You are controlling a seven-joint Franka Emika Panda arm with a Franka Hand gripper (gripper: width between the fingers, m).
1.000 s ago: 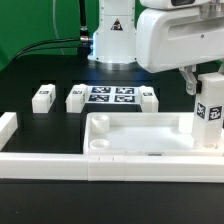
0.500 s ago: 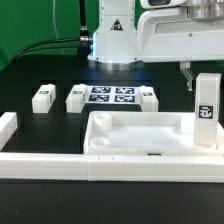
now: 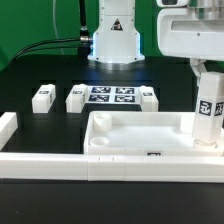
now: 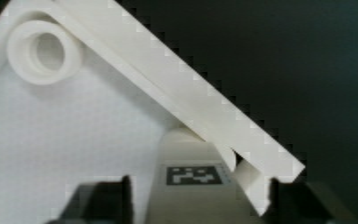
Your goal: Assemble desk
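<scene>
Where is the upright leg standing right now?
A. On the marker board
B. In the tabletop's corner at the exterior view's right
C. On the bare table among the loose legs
B: the upright leg stands inside the tabletop at its corner on the exterior view's right, well apart from the marker board behind it.

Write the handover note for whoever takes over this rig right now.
Gripper: partly closed, gripping the upright leg.
Tabletop: in front of the marker board; the leg stands in its corner at the exterior view's right.
Loose legs: three, lying beside the marker board.
Done: one leg stood up; seating unclear.
Left: three legs.
</scene>
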